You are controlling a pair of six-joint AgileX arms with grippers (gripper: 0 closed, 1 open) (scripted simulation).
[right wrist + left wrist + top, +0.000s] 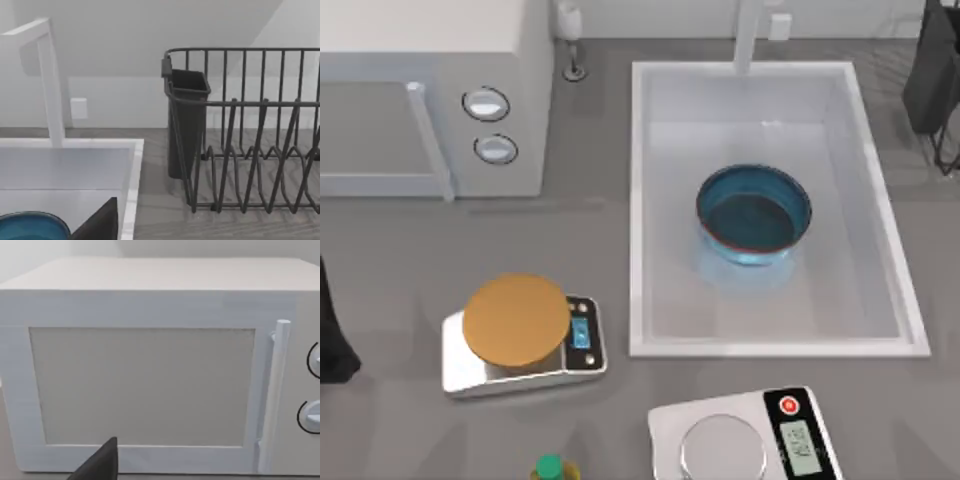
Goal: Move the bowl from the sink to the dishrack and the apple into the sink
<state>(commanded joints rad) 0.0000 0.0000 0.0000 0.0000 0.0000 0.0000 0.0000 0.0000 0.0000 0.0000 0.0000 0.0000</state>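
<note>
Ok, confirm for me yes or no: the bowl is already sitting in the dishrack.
No, the bowl is upright on the floor of the sink, while the dishrack in the right wrist view holds no bowl.

The left arm [332, 340] sits at the frame's left edge; a dark finger [100, 465] tip shows low in each wrist view.

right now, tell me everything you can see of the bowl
The bowl is round and glossy blue, with a thin reddish rim and a dark inside that looks empty. It stands upright on the floor of the white sink, near the middle of the basin and apart from its walls, with a faint blue reflection on the floor beside it. Nothing else touches it. In the right wrist view a slice of its blue rim shows inside the sink, with the dishrack standing beyond the sink's edge.
</note>
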